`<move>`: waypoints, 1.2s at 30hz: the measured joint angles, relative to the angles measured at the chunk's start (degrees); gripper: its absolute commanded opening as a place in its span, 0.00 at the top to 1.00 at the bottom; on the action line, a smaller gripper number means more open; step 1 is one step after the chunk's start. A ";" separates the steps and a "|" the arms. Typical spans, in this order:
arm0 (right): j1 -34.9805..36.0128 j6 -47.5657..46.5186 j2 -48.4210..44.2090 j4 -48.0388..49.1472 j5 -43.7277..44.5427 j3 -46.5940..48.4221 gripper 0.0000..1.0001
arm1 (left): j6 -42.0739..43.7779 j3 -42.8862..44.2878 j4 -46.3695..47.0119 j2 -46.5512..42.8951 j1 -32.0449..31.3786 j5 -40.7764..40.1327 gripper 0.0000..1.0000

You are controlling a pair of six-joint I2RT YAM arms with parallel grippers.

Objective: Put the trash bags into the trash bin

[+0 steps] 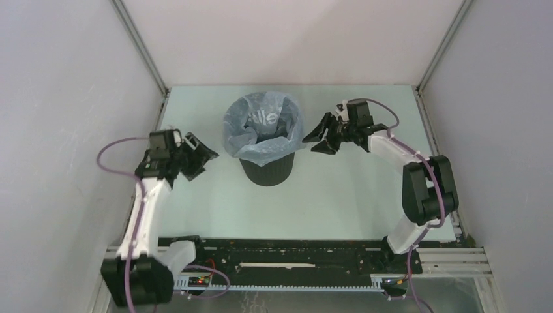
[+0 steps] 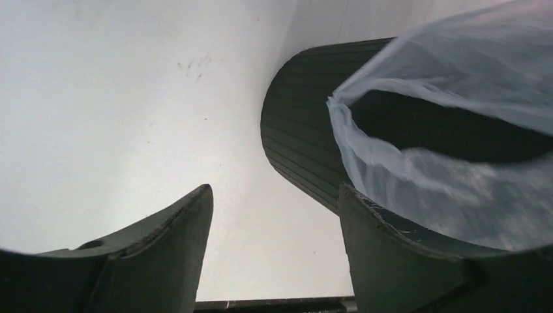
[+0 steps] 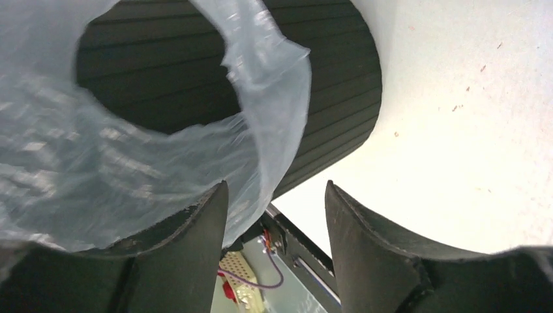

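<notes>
Top view: a round, matte black plastic bin (image 1: 267, 173) stands upright near the middle of the pale tabletop (image 1: 339, 208), between my two arms. A thin, translucent, pale grey-blue plastic film bag (image 1: 257, 134), wrinkled and bearing faint white lettering, sits in the bin's mouth. Its open edge is turned out over the rim and drapes down the upper part of the wall. My left hand (image 1: 199, 156) hovers just left of the bin and my right hand (image 1: 319, 138) just right of it near the rim, both apart from the bin. Left wrist view: my left hand (image 2: 275, 192) is spread wide with nothing between its fingers; the draped film hangs close above one finger, and I cannot tell whether they touch. Right wrist view: my right hand (image 3: 275, 186) is likewise parted and grips nothing, the film overlapping one finger (image 3: 189, 248) in this view.
</notes>
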 measured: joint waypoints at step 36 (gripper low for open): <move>-9.81 -18.47 -39.63 -31.39 7.56 0.83 0.24 | 11.30 43.10 -4.17 41.18 -37.94 -24.72 0.26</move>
